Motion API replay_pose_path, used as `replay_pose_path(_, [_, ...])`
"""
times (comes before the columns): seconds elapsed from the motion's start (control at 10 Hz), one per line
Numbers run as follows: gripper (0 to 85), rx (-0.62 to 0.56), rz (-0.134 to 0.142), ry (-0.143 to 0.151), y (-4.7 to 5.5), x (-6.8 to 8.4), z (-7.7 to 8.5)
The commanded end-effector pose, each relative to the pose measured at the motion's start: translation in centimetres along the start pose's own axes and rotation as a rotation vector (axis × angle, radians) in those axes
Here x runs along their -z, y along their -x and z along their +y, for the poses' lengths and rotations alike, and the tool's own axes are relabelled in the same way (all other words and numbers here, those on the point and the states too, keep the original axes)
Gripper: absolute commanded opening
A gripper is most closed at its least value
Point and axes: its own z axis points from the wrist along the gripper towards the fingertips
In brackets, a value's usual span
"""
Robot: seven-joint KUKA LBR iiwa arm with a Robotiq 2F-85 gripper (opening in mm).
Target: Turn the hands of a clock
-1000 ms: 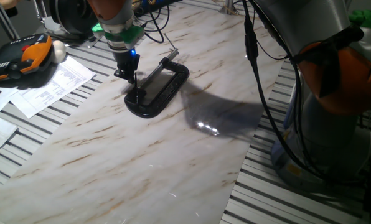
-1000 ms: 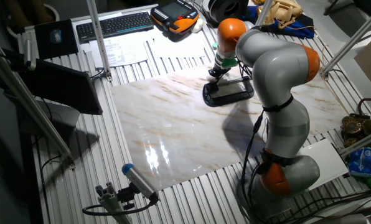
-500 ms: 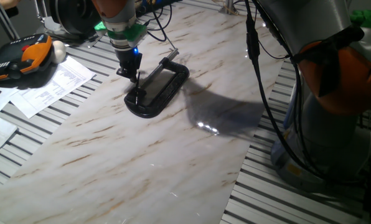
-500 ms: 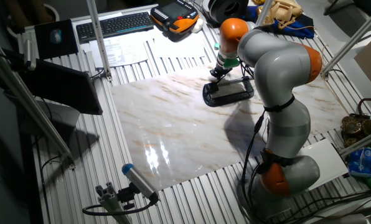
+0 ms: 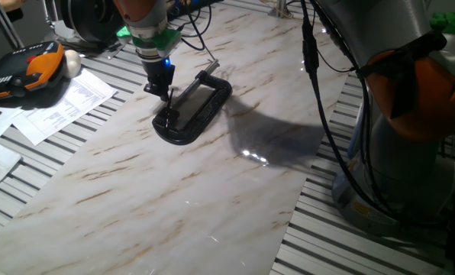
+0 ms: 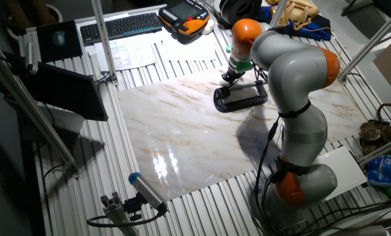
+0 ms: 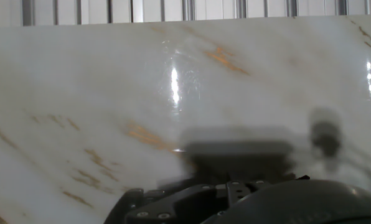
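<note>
One gripper (image 5: 165, 93), pointing straight down over the rounded end of the clock (image 5: 193, 111). Jaws narrow and close together in both fixed views; cannot tell whether fully shut or pinching anything, too small to resolve. Hand view no help: blurred, only dark housing at the bottom and a soft grey block with a round knob-like blob to its right over the marble.

Key relation: fingertips sit just above the clamp's closed curve, at the end nearest the left edge of the surface (image 5: 136, 191) in the one fixed view. Looks like near contact or a hair above; not certain which. The hands, a thin dark pin at that rounded end, not clearly separable from the fingers and black frame here. Likely right under or between the fingertips, judging by where the gripper hangs.

Clock's long axis running diagonally from that rounded end up toward the far edge, silver screw rod (image 5: 209, 70) sticking out at the far end. Lying flat on the marble, in the far part of the surface, well apart from the near edge. Same placement in the other fixed view: clock (image 6: 240, 96) by the far edge, gripper (image 6: 229, 76) over its left end.

Coming move probably hinges on staying centred over the pin's pivot while rotating the wrist; off-axis drift would likely slip off the pin or shove the clamp.

Off the surface: orange-black pendant (image 5: 29, 72) and papers (image 5: 67, 103) beyond the left edge.
</note>
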Motion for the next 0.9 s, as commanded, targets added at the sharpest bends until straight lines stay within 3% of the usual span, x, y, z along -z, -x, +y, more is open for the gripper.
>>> replay_pose_path(0.0, [0.0,0.003,0.001,0.002,-0.15,0.04,-0.05])
replay_pose_path(0.8, [0.0,0.009,0.017,0.015,-0.90,0.11,-0.30])
